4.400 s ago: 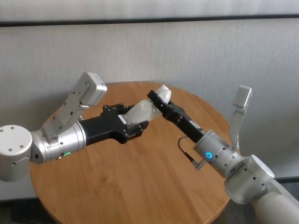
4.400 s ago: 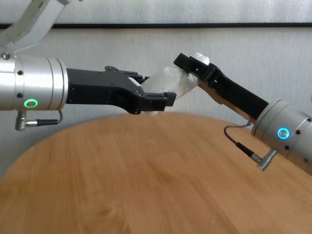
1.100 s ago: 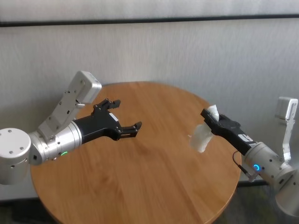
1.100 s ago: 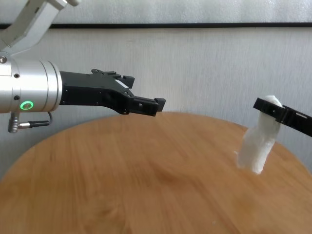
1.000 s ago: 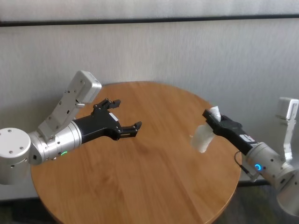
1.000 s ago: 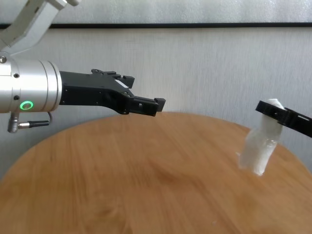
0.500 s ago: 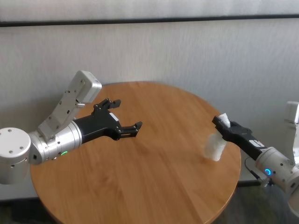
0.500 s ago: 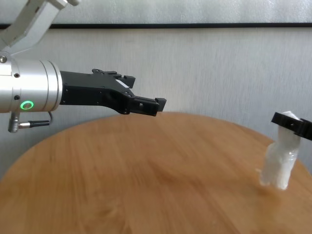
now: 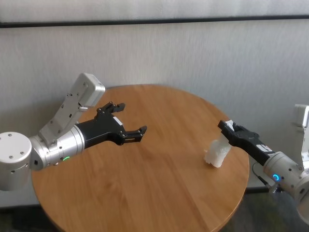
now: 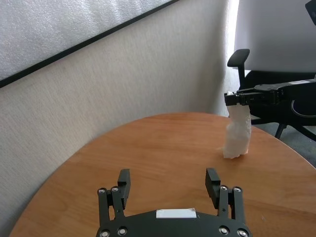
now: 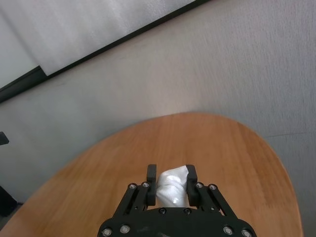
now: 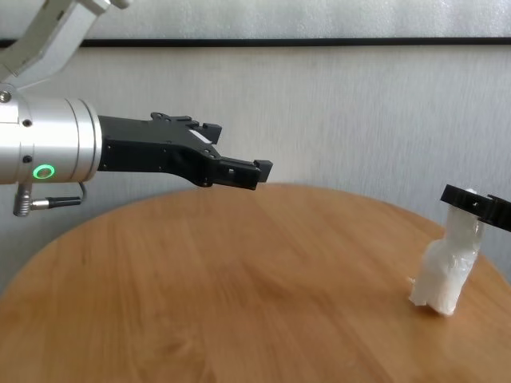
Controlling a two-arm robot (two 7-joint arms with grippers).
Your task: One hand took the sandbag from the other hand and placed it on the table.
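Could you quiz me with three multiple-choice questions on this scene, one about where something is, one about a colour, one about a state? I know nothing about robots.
1. Where is the sandbag?
A. in the middle of the table
B. near the table's right edge
C. on the floor

2. What colour is the ring light on the left arm's wrist?
A. green
B. red
C. cyan-blue

3. How do the fingers of the left gripper stand?
A. shut on the sandbag
B. open, holding nothing
C. shut on a cup

Answers:
1 B: the bag stands upright with its lower end on the table near the right rim.
2 A: the chest view shows a green ring.
3 B: its fingers stand apart with bare wood between them, while the right gripper clamps the bag's top.
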